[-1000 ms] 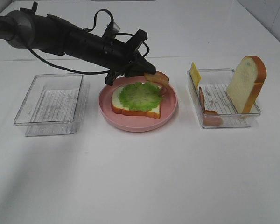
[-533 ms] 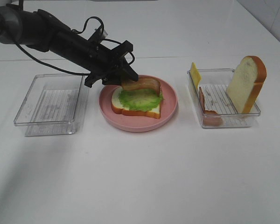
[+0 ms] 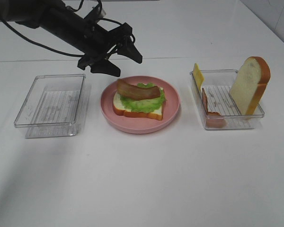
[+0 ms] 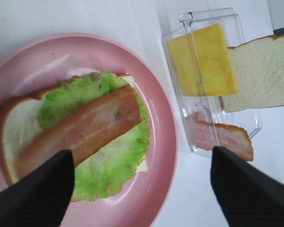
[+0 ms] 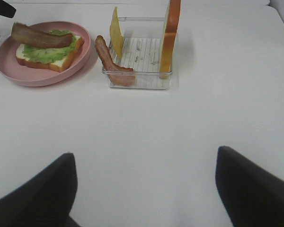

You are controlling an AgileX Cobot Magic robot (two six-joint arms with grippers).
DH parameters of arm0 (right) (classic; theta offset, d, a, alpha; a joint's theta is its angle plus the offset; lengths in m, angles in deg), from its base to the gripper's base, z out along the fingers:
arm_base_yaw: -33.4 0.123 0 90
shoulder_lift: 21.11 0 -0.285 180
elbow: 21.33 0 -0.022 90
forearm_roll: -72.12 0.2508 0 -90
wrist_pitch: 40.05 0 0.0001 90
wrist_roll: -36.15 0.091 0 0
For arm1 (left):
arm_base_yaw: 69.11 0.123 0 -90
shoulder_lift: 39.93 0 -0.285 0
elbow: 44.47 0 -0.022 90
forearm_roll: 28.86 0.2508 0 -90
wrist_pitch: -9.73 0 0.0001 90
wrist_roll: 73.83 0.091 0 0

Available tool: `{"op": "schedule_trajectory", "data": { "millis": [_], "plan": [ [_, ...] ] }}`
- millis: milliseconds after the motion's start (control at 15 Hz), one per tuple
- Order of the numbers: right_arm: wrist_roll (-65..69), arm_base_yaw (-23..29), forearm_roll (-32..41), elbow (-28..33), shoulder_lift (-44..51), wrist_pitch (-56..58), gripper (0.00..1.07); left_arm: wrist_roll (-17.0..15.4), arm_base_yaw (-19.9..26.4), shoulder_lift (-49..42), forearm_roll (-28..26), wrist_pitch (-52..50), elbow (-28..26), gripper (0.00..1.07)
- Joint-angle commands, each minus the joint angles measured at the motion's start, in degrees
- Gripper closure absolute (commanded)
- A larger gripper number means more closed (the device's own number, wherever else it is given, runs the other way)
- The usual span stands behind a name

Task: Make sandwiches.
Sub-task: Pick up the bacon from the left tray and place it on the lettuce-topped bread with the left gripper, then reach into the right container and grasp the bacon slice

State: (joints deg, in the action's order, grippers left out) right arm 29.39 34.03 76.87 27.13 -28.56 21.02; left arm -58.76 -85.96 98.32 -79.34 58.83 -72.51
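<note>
Sandwich (image 3: 138,101) lies midway along the worktop (image 3: 142,179), toward its far edge: bread, lettuce (image 3: 146,103), a bacon strip (image 3: 138,90) on top. Above its far side hovers the left gripper (image 3: 128,66), jaws wide, holding nothing. The right gripper (image 5: 143,152), wide and empty, hangs nearer the front edge. The left tray (image 3: 49,127) and right tray (image 3: 227,124) flank the pink plate (image 3: 174,108) under the sandwich. The right tray holds an upright bread slice (image 3: 248,85), cheese (image 3: 198,74) and a second bacon strip (image 3: 209,109).

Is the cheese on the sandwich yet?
No: the cheese stands in the right tray, and only bacon lies on the lettuce.
</note>
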Motion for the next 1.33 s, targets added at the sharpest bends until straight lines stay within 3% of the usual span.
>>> {"op": "schedule_trajectory", "data": {
  "millis": [67,200,600,733,933,1333],
  "plan": [
    [-0.34,-0.40,0.29,0.06,0.63,-0.52,0.31,-3.67,-0.40,-3.55,6.19,2.06,-0.34,0.20],
    [-0.34,-0.40,0.29,0.06,0.63,-0.52,0.31,-4.07,-0.40,-5.61,9.05,3.15,-0.34,0.20],
    [-0.34,-0.40,0.29,0.06,0.63,-0.52,0.31,-19.82,-0.40,-24.52,35.70,19.14,-0.34,0.20],
    [-0.34,-0.40,0.29,0.06,0.63,-0.52,0.31,-22.86,-0.40,-29.56,42.74,24.87,-0.34,0.20],
    [-0.34,-0.40,0.29,0.06,0.63,-0.52,0.31,-23.09,-0.40,-40.16,46.07,24.81,4.53,0.20],
    [-0.34,-0.40,0.29,0.06,0.63,-0.52,0.31,-23.09,-0.40,-65.66,50.48,24.75,26.18,0.20]
  ]
}}
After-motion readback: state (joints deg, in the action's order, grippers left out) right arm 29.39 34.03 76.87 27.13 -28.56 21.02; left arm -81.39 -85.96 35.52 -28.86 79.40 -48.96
